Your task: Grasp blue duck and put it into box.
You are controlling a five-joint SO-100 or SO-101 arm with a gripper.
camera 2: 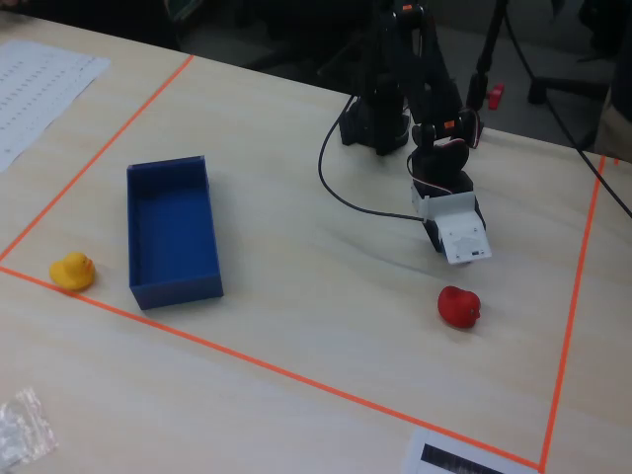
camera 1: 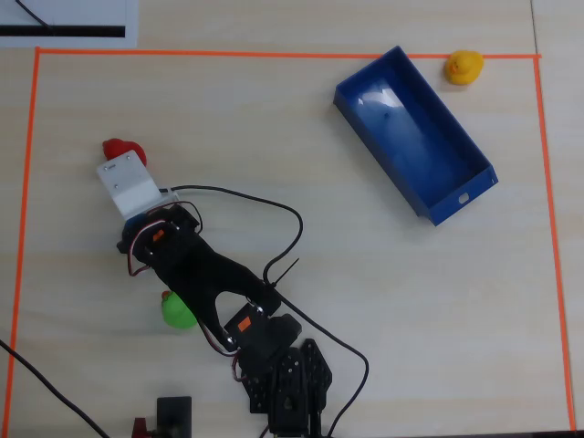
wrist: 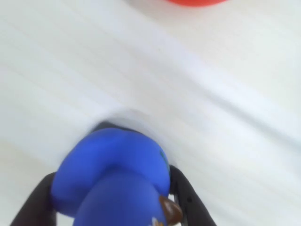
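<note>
Red duck (camera 1: 121, 149) on table (camera 1: 274, 137), just beyond white wrist bracket; seen again in fixed view (camera 2: 459, 307). Green duck (camera 1: 178, 310) partly hidden under arm. Yellow duck (camera 1: 464, 67) far off, on orange tape border (camera 1: 274, 55). Black cable (camera 1: 283, 219) looping over table. Printed paper (camera 2: 39, 84) outside tape.
</note>
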